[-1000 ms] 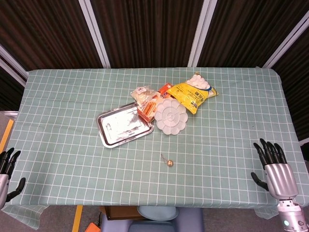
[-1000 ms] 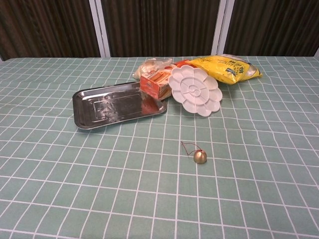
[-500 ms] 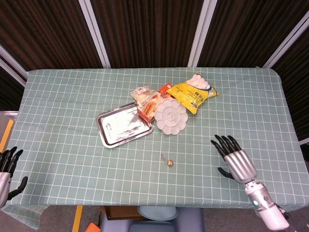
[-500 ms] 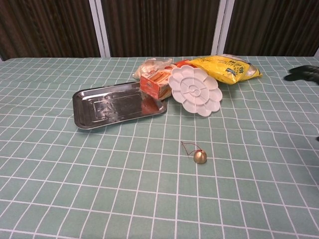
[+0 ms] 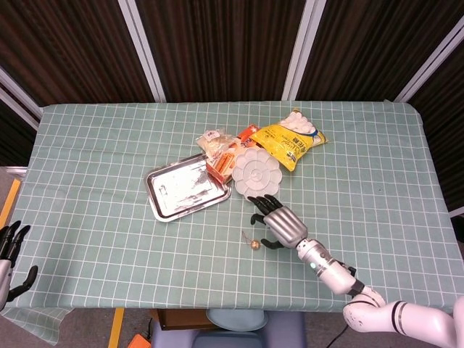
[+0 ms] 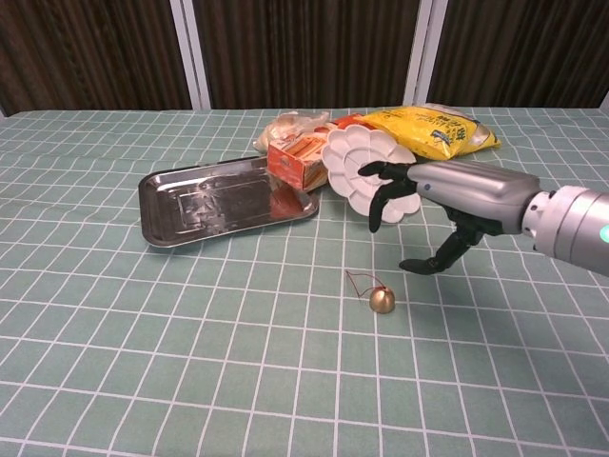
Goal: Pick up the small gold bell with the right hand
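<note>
The small gold bell (image 5: pixel 255 246) (image 6: pixel 382 301) lies on the green checked tablecloth with a thin red loop of cord beside it. My right hand (image 5: pixel 278 222) (image 6: pixel 447 201) hovers just above and to the right of the bell, fingers spread, holding nothing. Its thumb points down toward the cloth close to the bell without touching it. My left hand (image 5: pixel 9 254) hangs open off the table's front left corner, seen only in the head view.
Behind the bell stand a steel tray (image 5: pixel 187 186) (image 6: pixel 221 200), a white flower-shaped palette (image 5: pixel 255 172) (image 6: pixel 360 168), an orange box (image 6: pixel 300 157), a yellow snack bag (image 5: pixel 290 142) (image 6: pixel 437 129) and a small wrapped packet (image 5: pixel 212 138).
My right hand has swept from the table's front right edge leftward to just beside the bell. The left hand has barely shifted. The bell has not moved.
</note>
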Available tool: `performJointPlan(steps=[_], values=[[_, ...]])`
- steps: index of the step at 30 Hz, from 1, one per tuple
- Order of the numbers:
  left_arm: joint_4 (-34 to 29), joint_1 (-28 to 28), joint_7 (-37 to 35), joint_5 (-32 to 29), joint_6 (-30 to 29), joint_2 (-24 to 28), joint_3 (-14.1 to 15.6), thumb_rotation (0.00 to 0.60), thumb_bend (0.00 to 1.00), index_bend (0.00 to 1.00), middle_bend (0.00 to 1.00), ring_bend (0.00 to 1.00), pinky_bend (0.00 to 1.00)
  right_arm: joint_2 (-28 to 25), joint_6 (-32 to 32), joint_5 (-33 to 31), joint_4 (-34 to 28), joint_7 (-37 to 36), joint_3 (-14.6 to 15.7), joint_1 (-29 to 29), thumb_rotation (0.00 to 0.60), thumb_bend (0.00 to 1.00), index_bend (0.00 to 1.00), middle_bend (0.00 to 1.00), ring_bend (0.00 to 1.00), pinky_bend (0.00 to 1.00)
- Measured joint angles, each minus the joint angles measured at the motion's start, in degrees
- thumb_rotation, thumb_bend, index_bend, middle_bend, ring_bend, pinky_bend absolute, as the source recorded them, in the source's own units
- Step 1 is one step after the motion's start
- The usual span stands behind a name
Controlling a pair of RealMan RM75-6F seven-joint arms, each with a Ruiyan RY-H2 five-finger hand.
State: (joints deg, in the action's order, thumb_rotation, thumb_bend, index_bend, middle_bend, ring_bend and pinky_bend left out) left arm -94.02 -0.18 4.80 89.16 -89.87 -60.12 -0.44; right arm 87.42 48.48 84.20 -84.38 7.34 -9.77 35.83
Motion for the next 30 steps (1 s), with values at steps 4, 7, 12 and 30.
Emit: performJointPlan(steps=[4, 7, 12, 30], values=[[-0.10, 0.11, -0.28, -0.09, -0.15, 0.20, 0.00, 0.600, 0.39, 0.00, 0.00, 0.00, 0.07, 1.80, -1.00, -1.24, 1.44, 1.30, 1.00, 1.10, 0.600, 0.39, 0.52, 0.02, 0.00, 0.00], [-0.16, 0.27, -0.52, -0.03, -0.56, 0.37, -0.05, 0.600, 0.39, 0.00, 0.00, 0.00, 0.07, 2.18, -0.19, -1.04, 1.72, 1.35, 1.89, 1.09, 0.600, 0.39, 0.52, 0.02, 0.00, 0.00], [-0.24, 0.29, -0.47, 0.12, -0.40, 0.45, 0.12, 0.600, 0.39, 0.00, 0.00, 0.00, 0.07, 2.74, 1.69, -0.19, 2.74, 0.06, 3.33, 0.83, 0.600, 0.39, 0.57, 0.04, 0.00, 0.00], [-0.40, 0.35, -0.23, 0.22, -0.39, 0.59, 0.24, 0.600, 0.39, 0.00, 0.00, 0.00, 0.07, 5.83, 3.25, 0.28, 6.97, -2.01, 5.25, 2.06, 0.600, 0.43, 0.64, 0.07, 0.00, 0.00]])
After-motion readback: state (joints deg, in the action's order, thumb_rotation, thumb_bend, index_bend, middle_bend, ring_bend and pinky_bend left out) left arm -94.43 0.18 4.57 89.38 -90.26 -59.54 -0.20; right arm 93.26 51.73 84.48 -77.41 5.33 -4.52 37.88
